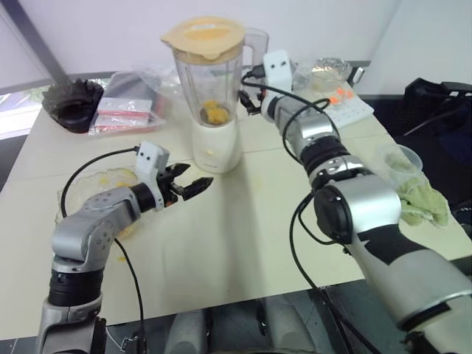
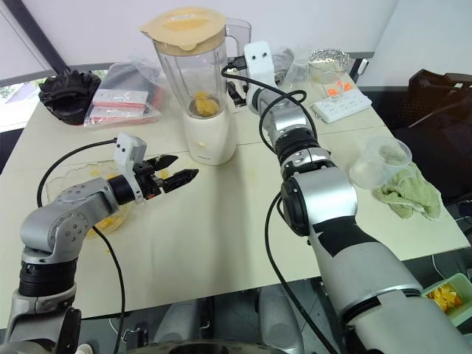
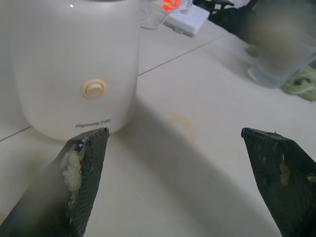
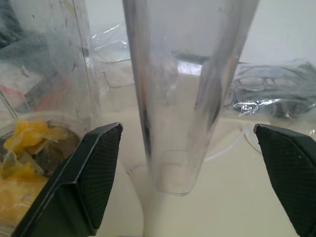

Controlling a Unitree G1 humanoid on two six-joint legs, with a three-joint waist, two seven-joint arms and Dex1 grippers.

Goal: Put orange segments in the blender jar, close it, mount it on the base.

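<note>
The blender jar sits mounted on the base in the upper middle of the frame, cream lid on top; you can see the orange segments as a yellow clump down at the jar's bottom, just above the base.

The right claw is up at the jar's side handle, right of the jar; in the right wrist view its two black fingers stand wide apart with the clear handle between them, neither pad touching it, so it's open and gripping nothing; the segments show through the jar wall at the lower left of that view.

The left claw hovers over the tabletop in the left middle of the frame, pointing toward the base, near it but apart; its fingers are spread open and empty, with bits of pale pulp stuck on the pads; the base's round button shows right ahead of it in the left wrist view.

Other stuff: a shallow glass bowl with yellow bits under the left arm; a small clear cup and a greenish cloth at the right edge; plastic bags and a dark ruffled thing at upper left; a white remote-like pad at upper right.
</note>
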